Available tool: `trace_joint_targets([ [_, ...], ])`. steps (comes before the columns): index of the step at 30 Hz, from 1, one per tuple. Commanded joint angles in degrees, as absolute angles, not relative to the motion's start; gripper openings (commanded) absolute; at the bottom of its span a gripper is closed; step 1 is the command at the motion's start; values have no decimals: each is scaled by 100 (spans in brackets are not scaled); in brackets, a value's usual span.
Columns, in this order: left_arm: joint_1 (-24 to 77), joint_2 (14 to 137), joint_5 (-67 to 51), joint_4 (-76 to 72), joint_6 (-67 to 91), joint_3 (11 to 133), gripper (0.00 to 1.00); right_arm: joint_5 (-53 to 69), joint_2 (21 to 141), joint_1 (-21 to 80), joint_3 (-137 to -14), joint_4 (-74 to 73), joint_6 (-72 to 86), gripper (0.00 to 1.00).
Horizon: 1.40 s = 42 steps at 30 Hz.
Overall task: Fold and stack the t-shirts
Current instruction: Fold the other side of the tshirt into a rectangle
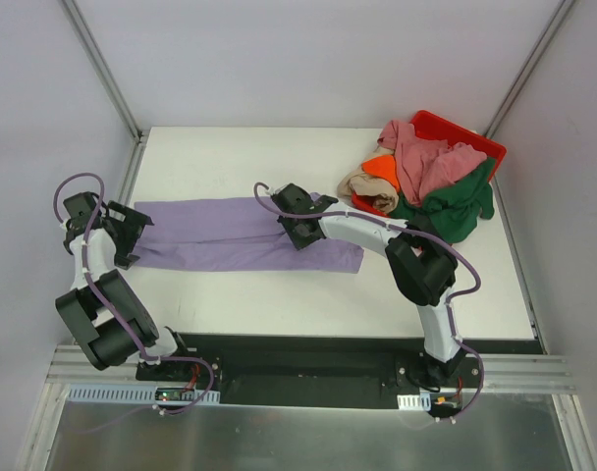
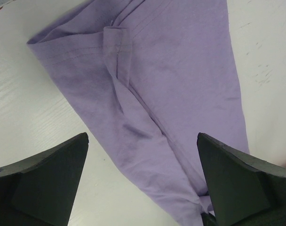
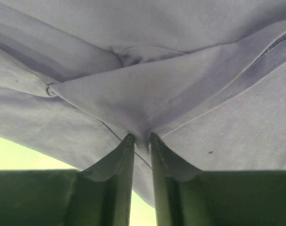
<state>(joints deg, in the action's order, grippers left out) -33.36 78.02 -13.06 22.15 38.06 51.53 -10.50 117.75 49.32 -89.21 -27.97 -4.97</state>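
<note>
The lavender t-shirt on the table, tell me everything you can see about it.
The lavender t-shirt is soft, matte cloth with stitched hems, folded lengthwise into a long narrow band. It lies flat on the white table, running left to right, lightly creased. The right gripper pinches a raised fold near its middle. The left gripper stands open over its left end; whether it touches the cloth is unclear.

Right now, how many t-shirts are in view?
5. The lavender t-shirt lies flat, centre-left, pinched by the right hand. The pink, orange, beige and dark green ones are heaped in the red bin, far right. More may be hidden underneath.
</note>
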Motion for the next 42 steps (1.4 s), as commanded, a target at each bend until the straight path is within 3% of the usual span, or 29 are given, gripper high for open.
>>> trace_joint_targets([
  [1, -3322, 7629, -1354, 2232, 3744, 5071, 99, -1142, 11769, 4966, -9176, -2848, -299, 17],
  [3, -3322, 7646, -1345, 2232, 3744, 5063, 99, -1177, 11751, 4966, -9184, -2848, -281, 14],
  [4, -3322, 7629, -1353, 2232, 3753, 5071, 99, -1221, 11751, 4966, -9185, -2856, -255, 2],
  [5, -3314, 7646, -1354, 2232, 3753, 5071, 99, -1222, 11725, 4966, -9167, -2856, -255, 0],
  [27, -3322, 7682, -1257, 2232, 3726, 5071, 99, -1468, 12744, 4966, -10625, -2760, -3576, 0],
  [42, -3322, 7690, -1116, 2232, 3770, 5054, 99, -1345, 13333, 4975, -11153, -2110, -4069, 2],
])
